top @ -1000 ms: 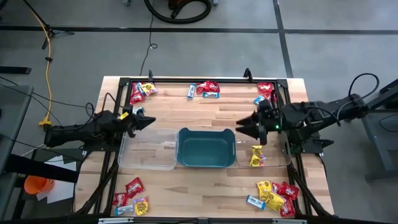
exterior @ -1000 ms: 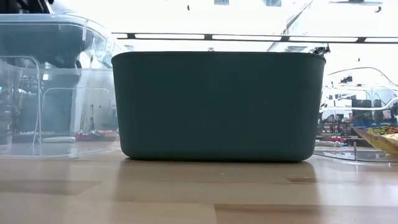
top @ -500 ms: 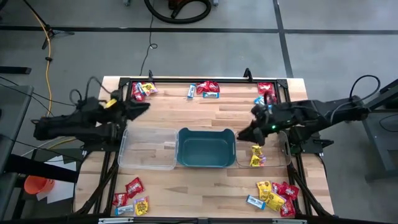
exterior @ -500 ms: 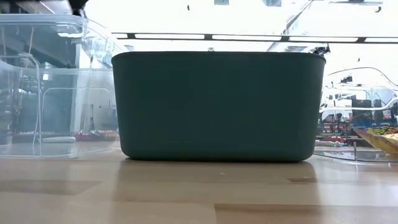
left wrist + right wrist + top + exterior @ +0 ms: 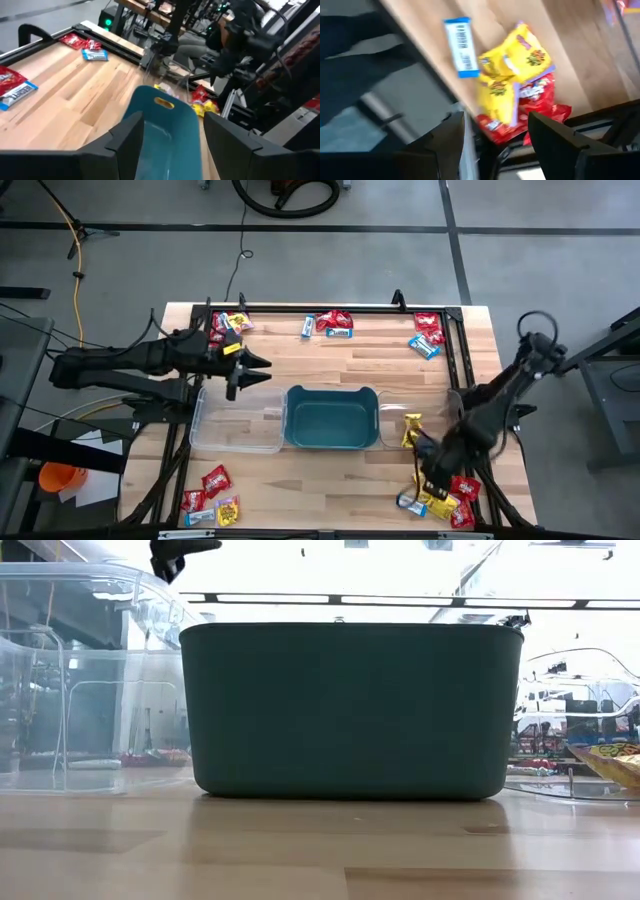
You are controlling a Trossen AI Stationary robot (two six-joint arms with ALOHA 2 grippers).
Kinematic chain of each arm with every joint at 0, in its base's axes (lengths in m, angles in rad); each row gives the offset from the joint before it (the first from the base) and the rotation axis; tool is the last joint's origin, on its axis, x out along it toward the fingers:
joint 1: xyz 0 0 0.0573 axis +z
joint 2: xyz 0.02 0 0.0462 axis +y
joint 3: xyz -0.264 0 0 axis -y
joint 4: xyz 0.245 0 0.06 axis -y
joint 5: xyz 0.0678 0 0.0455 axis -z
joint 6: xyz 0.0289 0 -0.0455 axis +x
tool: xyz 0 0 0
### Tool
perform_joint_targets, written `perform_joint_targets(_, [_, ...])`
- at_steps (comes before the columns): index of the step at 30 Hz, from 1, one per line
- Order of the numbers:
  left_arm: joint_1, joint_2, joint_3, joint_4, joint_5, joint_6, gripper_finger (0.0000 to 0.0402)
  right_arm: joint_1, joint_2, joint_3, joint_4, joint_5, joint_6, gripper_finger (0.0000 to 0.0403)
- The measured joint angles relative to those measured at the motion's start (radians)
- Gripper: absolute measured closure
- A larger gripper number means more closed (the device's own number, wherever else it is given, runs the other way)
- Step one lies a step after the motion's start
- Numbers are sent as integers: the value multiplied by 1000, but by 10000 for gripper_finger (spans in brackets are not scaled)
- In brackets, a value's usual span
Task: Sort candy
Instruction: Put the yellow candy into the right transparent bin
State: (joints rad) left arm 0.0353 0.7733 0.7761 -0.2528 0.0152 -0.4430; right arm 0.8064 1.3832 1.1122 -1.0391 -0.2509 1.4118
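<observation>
Candy [image 5: 441,492]: small, light, crinkly wrapped packets, slippery and overlapping, heaped at the table's [image 5: 300,360] four corners. My right hand [image 5: 424,472] hangs wide over the near-right heap; I pinch no wrapper edge yet. My left hand [image 5: 243,370], wide and empty, hovers above the left clear bin [image 5: 205,435].

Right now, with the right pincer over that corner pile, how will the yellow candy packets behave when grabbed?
The yellow packets look thin and crinkled, so probably floppy and light. They overlap red ones, so a neighbour may drag along. Glossy wrappers might slip in the right pincer.
</observation>
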Motion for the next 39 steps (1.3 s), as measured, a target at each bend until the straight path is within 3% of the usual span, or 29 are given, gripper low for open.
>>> perform_joint_targets(3, [0,20,0,20,-2,0,206,52,98,0,-8,19,46,190])
perform_joint_targets(10, [0,32,0,69,-1,-19,206,92,290,-1,33,-58,62,190])
perform_joint_targets(24, [0,31,0,95,0,-26,206,104,417,-1,139,-115,80,193])
perform_joint_targets(28, [0,31,0,95,0,-25,206,104,419,-1,139,-108,54,242])
perform_joint_targets(33, [0,31,0,95,0,-25,206,104,419,-1,159,-105,48,382])
perform_joint_targets(39, [0,31,0,94,0,-25,206,104,409,-1,167,-106,47,398])
